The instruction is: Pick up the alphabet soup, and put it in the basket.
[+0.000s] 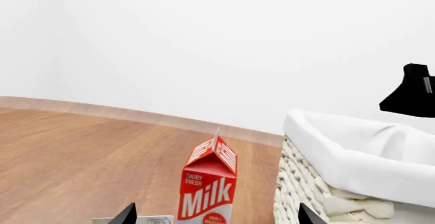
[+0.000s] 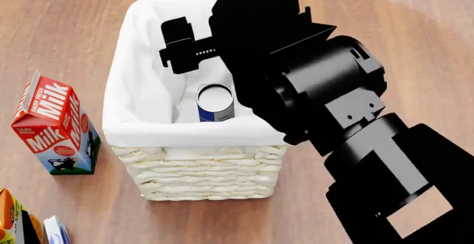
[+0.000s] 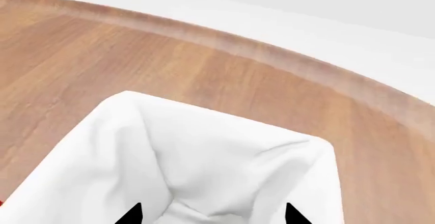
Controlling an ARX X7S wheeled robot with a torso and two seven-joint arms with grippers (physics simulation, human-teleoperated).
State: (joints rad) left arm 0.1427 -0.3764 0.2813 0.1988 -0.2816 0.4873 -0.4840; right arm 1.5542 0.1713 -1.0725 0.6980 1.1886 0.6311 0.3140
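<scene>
The alphabet soup, a small can with a blue label and a pale top, stands upright inside the basket on its white lining. My right gripper hangs over the basket's far half, above and apart from the can. In the right wrist view the right gripper is open, with only the basket's cloth under it and the can out of sight. My left gripper is open and low over the floor, holding nothing, with the basket to one side.
A red Milk carton stands left of the basket, and it rises ahead of the left fingertips. An orange carton and a small white box sit at the near left. Wooden floor runs to a pale wall.
</scene>
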